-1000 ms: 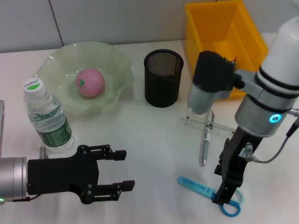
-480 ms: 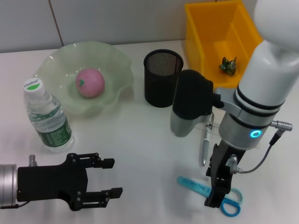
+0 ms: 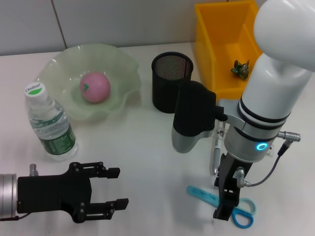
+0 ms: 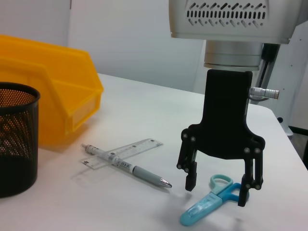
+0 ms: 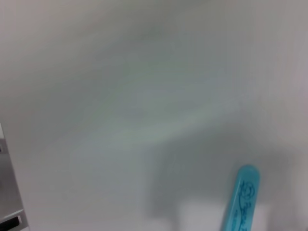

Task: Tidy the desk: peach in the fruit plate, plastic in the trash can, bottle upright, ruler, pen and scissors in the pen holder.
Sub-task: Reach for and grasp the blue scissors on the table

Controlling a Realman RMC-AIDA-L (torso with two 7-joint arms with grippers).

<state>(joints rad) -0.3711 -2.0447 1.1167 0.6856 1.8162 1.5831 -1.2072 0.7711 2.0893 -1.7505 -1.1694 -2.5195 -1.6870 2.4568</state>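
Inside fruit plate (image 3: pixel 123 73): peach (image 3: pixel 95 86) | pen holder (image 3: pixel 171 82): contents unclear

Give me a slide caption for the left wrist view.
Right gripper, fingers open, poised over blue scissors, with pen and ruler lying nearby.

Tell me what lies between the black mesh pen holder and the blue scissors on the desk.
In the left wrist view, the pen lies across the clear ruler between the pen holder and the scissors. The open right gripper hangs over the scissors.
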